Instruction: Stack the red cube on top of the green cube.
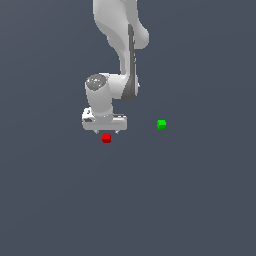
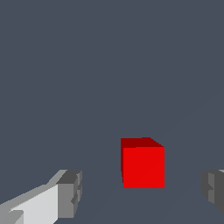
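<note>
The red cube [image 1: 106, 138] [image 2: 143, 164] rests on the dark grey floor just under the white gripper [image 1: 106, 132]. In the wrist view the cube lies between the two grey fingertips [image 2: 70, 194], which stand wide apart and touch nothing; the gripper [image 2: 142, 192] is open around it. The green cube [image 1: 161, 124] sits alone on the floor toward the exterior view's right of the red one, well apart from the gripper. It does not show in the wrist view.
The white arm [image 1: 120, 45] comes down from the top of the exterior view above the gripper. Plain dark grey floor [image 1: 200, 200] surrounds both cubes.
</note>
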Controlling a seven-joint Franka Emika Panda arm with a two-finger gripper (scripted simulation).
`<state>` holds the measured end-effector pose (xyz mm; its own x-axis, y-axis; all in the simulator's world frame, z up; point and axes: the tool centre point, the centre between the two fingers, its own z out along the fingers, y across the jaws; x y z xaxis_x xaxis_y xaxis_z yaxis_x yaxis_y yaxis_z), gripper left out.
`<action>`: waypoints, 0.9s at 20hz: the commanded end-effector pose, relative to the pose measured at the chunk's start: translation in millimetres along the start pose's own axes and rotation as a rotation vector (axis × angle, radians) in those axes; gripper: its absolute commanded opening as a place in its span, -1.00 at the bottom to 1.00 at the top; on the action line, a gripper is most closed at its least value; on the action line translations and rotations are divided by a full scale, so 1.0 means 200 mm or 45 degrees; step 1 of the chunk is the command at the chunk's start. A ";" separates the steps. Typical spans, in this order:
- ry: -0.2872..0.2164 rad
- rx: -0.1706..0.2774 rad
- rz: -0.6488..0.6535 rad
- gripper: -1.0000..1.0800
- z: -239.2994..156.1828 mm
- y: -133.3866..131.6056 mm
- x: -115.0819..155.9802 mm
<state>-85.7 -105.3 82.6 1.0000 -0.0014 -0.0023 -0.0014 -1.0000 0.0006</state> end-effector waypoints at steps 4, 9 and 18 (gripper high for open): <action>0.003 0.000 -0.010 0.92 0.06 0.05 -0.04; 0.002 0.000 -0.009 0.92 0.06 0.05 -0.04; 0.002 0.001 -0.009 0.92 0.21 0.06 -0.05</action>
<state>-94.7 -116.5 49.0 1.0000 0.0056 0.0000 0.0056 -1.0000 0.0003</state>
